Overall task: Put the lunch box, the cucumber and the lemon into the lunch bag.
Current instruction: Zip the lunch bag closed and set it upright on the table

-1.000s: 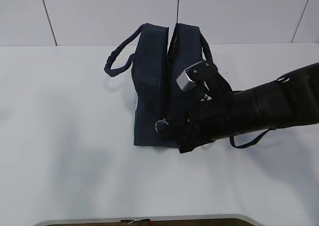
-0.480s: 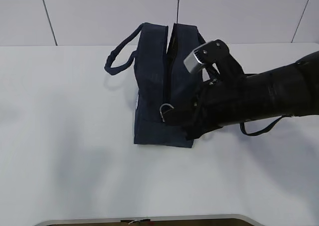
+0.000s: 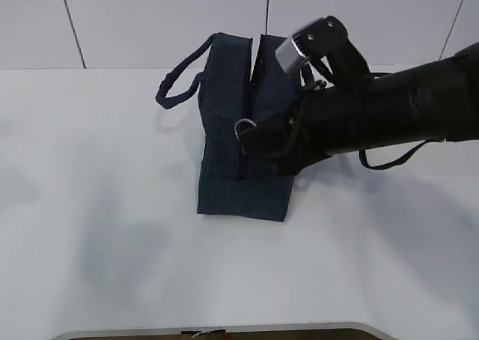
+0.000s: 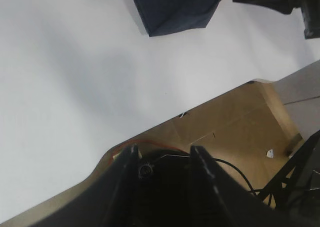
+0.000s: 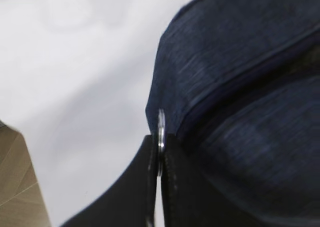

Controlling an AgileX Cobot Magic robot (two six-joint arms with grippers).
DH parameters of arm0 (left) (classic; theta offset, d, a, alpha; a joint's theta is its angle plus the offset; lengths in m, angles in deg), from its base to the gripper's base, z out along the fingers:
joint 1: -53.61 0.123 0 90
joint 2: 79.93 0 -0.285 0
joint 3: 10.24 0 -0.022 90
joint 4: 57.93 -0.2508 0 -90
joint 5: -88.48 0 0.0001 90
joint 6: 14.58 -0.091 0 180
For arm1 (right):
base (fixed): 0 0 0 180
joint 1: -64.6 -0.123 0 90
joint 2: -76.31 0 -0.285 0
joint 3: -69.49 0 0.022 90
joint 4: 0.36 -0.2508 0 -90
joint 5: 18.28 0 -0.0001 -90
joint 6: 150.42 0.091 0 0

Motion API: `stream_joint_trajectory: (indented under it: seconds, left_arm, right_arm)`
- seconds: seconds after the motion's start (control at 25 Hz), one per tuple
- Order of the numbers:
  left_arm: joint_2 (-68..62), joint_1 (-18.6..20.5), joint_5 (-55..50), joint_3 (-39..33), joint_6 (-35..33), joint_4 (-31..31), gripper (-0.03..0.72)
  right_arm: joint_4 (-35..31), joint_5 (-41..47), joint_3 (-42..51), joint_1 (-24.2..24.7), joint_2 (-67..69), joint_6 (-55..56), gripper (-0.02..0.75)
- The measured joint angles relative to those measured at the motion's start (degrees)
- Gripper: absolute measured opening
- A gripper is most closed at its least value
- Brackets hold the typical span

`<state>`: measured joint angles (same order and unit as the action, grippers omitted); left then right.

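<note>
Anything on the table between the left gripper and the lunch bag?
No. In the left wrist view, only bare white table lies between the left gripper and the lunch bag.

Bright, even light with soft shadows on the table (image 3: 112, 265) (right wrist view blurred).

The lunch bag's (image 4: 175, 7) white round logo is unreadable.

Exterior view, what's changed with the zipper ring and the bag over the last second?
The right tool, shut on the ring pull, has climbed the lunch bag's near end, carrying the ring from near the base to higher up. The bag stays upright in place, handle unchanged.
</note>
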<state>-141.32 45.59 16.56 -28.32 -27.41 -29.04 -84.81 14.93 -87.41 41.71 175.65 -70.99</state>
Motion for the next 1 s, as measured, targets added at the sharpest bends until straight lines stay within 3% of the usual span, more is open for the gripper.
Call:
stream_joint_trajectory:
  seconds: [0.52,1.0]
  left_arm:
    - [-7.4,-0.5,3.9,-1.1,-6.2,1.3,0.349]
    - [-20.0,-12.0,21.0,-1.1,-14.5,2.4,0.353]
  right_arm:
    - [0.8,0.0,-5.4,0.0,0.0,0.1,0.005]
    - [0.8,0.1,-6.0,0.0,0.0,2.6,0.005]
